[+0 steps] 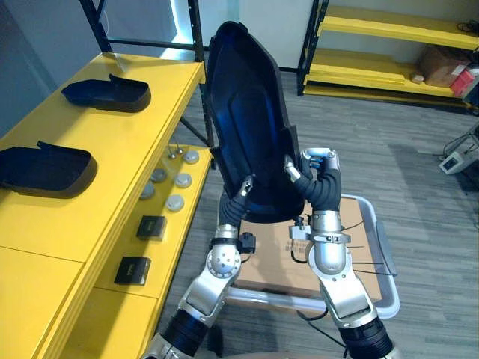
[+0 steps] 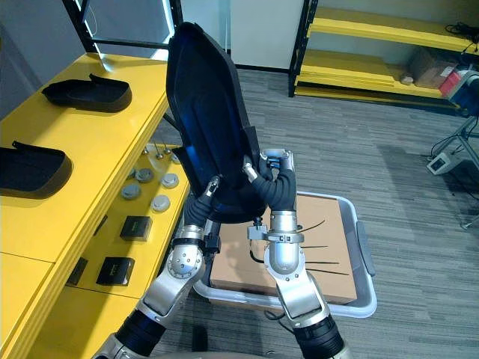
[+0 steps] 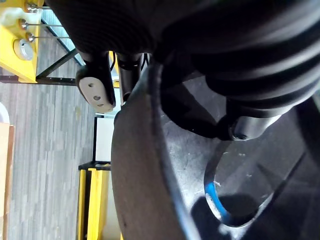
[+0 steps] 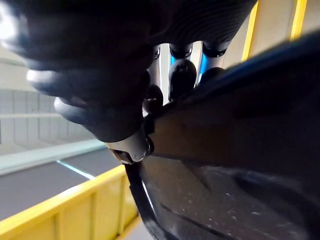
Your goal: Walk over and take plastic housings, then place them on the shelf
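Housing, dark plastic: upright, left hand and right hand clasping its lower rim, presumably for carrying to yellow shelf.

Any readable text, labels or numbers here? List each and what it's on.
No text is readable.
Plastic housing gripped by left hand and right hand: no markings visible.
Small black boxes on the lower yellow shelf: any label too small to read.
Red box at far right: print too small.
Cardboard box in the grey bin: dark lines, no lettering.
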Robot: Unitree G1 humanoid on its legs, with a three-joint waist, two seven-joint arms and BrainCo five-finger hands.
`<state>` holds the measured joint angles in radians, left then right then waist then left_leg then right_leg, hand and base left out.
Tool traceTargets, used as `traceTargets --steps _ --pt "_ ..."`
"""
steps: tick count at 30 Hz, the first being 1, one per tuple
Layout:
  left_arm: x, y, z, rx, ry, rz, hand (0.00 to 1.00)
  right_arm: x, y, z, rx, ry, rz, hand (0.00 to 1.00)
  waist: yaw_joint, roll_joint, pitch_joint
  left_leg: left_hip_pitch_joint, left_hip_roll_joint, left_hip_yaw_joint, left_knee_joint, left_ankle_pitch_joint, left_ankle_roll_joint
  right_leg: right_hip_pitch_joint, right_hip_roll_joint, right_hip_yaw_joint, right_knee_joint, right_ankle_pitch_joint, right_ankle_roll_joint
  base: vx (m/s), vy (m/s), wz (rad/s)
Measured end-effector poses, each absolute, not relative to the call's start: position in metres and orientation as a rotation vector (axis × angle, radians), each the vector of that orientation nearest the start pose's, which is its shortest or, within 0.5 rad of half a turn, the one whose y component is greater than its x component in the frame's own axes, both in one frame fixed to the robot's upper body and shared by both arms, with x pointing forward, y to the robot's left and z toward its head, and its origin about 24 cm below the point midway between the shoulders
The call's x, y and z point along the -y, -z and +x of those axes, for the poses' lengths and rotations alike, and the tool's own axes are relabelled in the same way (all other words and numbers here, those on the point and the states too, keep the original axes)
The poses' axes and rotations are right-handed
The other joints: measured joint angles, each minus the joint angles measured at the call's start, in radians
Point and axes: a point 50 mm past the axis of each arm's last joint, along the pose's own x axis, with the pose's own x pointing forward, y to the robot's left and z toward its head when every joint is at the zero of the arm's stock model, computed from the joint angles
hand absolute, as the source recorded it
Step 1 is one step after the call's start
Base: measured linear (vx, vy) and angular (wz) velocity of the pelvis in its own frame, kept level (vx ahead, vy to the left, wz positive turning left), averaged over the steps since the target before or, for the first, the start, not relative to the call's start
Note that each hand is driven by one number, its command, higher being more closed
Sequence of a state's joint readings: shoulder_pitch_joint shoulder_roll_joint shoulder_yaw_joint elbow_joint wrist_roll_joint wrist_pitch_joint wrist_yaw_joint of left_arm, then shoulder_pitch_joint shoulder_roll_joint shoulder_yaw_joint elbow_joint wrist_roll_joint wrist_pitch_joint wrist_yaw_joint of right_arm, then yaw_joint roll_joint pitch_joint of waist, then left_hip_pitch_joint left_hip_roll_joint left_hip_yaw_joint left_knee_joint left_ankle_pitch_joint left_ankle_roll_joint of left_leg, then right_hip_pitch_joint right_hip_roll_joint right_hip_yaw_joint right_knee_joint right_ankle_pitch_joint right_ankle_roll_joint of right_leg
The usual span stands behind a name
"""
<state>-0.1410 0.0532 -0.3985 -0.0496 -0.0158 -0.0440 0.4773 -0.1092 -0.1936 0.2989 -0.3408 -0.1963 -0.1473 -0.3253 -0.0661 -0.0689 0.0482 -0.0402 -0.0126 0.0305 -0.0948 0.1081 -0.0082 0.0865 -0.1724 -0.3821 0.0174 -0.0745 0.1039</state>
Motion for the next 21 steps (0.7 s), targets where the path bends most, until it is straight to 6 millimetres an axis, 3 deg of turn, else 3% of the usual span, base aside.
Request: traceTargets --steps 4,8,12,14,15,19,21 --pt "-0.080 -0.090 0.259 0.244 -0.044 0.026 1.00 0.129 -0.167 0.238 0.698 0.004 -0.225 0.00 -0.003 0.000 0.000 0.003 0.001 0.000 0.000 0.001 0.000 0.001 0.000 0.001 0.004 0.000 0.000 0.00 0.000 0.00" --pt "-0.094 -0.079 0.252 0.205 -0.089 0.043 1.00 0.186 -0.194 0.229 0.821 0.243 -0.170 0.00 -0.014 0.000 0.000 0.004 0.001 0.001 0.000 0.001 0.000 -0.002 -0.001 0.003 0.008 0.000 0.000 0.00 0.000 0.00" --pt "-0.113 -0.065 0.246 0.146 -0.159 0.042 1.00 0.241 -0.193 0.213 0.832 0.543 -0.112 0.00 -0.032 0.001 0.000 0.003 0.002 0.001 0.000 0.001 0.000 -0.003 0.000 0.002 0.007 0.000 0.000 0.00 0.000 0.00" --pt "-0.122 -0.063 0.243 0.135 -0.196 0.043 1.00 0.279 -0.168 0.202 0.723 0.755 -0.083 0.00 -0.035 0.002 -0.001 0.001 0.001 0.000 0.000 0.001 0.000 -0.003 0.000 0.002 0.005 0.000 0.000 0.00 0.000 0.00" --pt "-0.124 -0.064 0.242 0.138 -0.203 0.041 1.00 0.288 -0.158 0.199 0.679 0.805 -0.078 0.00 -0.035 0.002 -0.001 0.000 0.001 0.000 0.000 0.001 0.000 -0.004 0.000 0.001 0.005 0.000 0.000 0.00 0.000 0.00" --pt "-0.134 -0.073 0.234 0.180 -0.254 0.012 1.00 0.332 -0.065 0.173 0.238 1.028 -0.028 0.00 -0.041 0.014 -0.009 -0.016 0.001 -0.004 0.000 0.000 0.000 -0.014 0.001 -0.003 0.000 0.001 0.000 0.00 0.000 0.02" --pt "-0.137 -0.074 0.233 0.187 -0.272 0.003 1.00 0.341 -0.024 0.157 0.037 1.095 0.021 0.00 -0.042 0.029 -0.016 -0.024 0.000 -0.005 0.000 0.000 0.000 -0.021 0.001 -0.003 0.000 0.002 0.002 0.00 0.000 0.00"
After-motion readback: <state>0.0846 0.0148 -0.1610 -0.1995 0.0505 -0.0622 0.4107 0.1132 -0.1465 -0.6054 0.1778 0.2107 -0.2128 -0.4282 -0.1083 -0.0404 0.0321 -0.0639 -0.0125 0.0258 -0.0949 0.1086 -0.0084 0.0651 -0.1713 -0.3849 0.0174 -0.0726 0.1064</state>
